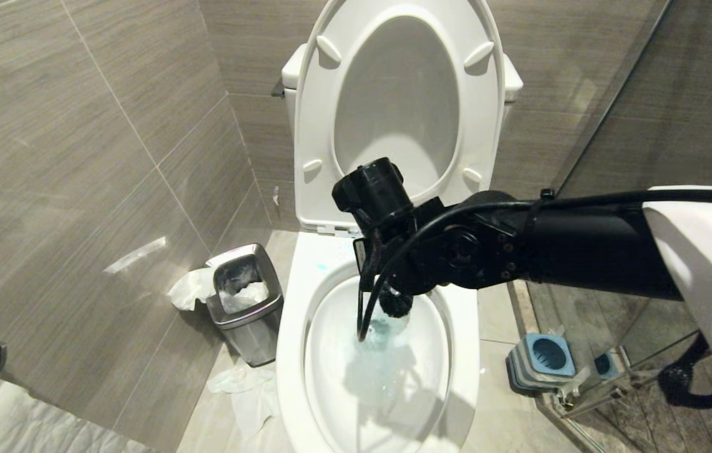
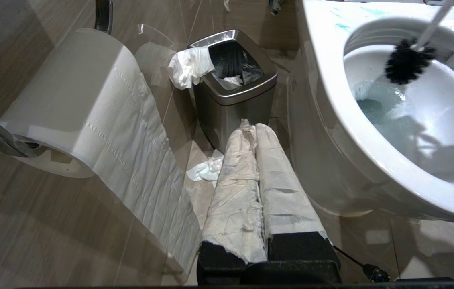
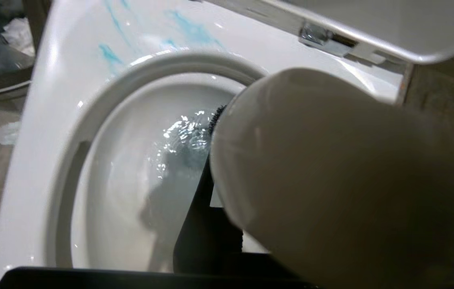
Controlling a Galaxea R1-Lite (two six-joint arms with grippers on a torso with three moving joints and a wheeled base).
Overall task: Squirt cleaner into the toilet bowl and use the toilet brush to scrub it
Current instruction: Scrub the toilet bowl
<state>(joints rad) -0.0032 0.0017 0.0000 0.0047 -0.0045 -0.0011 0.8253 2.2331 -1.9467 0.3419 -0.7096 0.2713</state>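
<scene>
The white toilet bowl stands with seat and lid raised. Cleaner shows as turquoise smears on the back rim and as a blue tint in the water. My right gripper hangs over the bowl's back, shut on the toilet brush. The brush's white handle end fills the right wrist view beside one black finger. Its black bristle head sits low inside the bowl against the back wall, just above the water. My left gripper, fingers wrapped in white paper, is shut and empty beside the bowl.
A steel-rimmed bin with tissue stands left of the toilet, and crumpled tissue lies on the floor. The blue-and-grey brush holder sits on the right by a glass shower wall. A toilet roll hangs on the left wall.
</scene>
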